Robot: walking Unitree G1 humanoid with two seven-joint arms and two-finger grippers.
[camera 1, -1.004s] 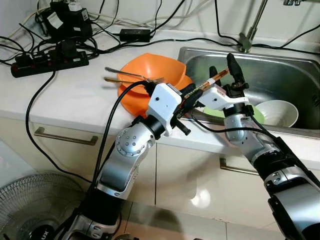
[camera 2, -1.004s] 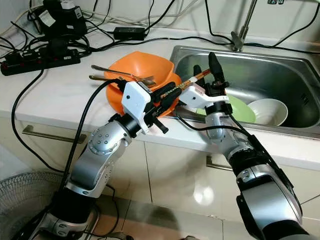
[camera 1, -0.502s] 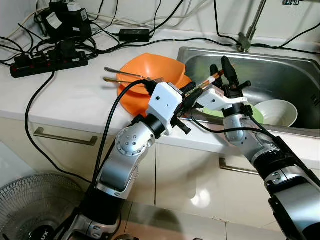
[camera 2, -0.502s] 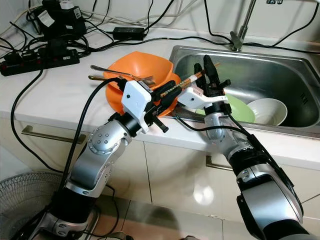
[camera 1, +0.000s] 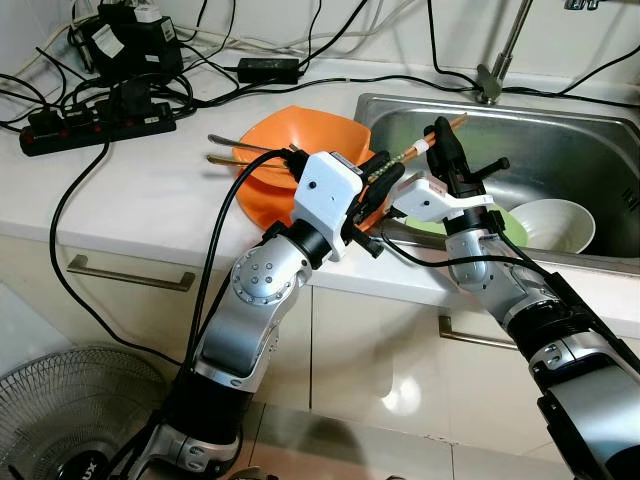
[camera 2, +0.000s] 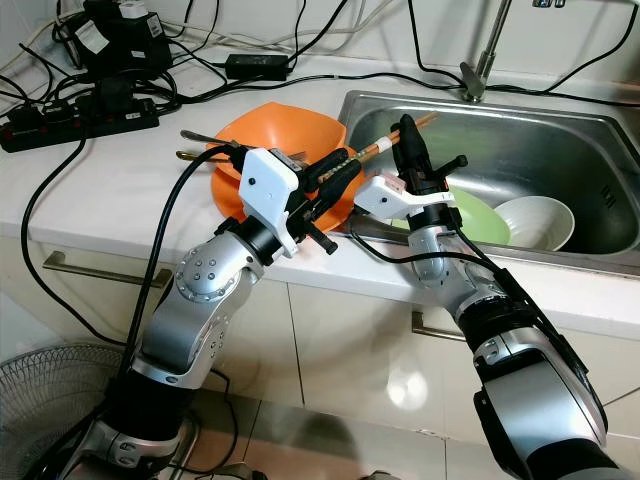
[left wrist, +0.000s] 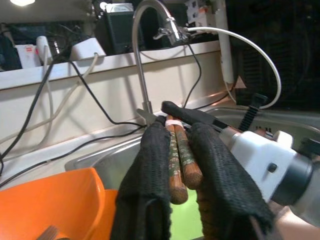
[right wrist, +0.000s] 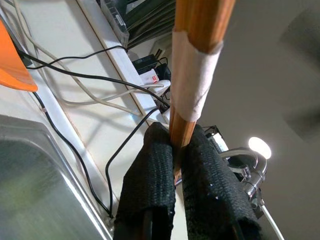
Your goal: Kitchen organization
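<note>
Two grippers share our load: we clamp the chopsticks [camera 1: 408,155] in our left gripper [camera 1: 372,178] at their thick ends and our right gripper [camera 1: 441,143] near the tips, above the sink [camera 1: 560,150] edge beside the orange bowl [camera 1: 300,150].

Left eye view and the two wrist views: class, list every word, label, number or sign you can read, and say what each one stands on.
"UX": on the fan hub, at the picture's lower edge; probably the end of a longer word.
White label on the adapter: too small to read.
White band on the chopsticks: blank, no print.
Nothing else is legible.
</note>
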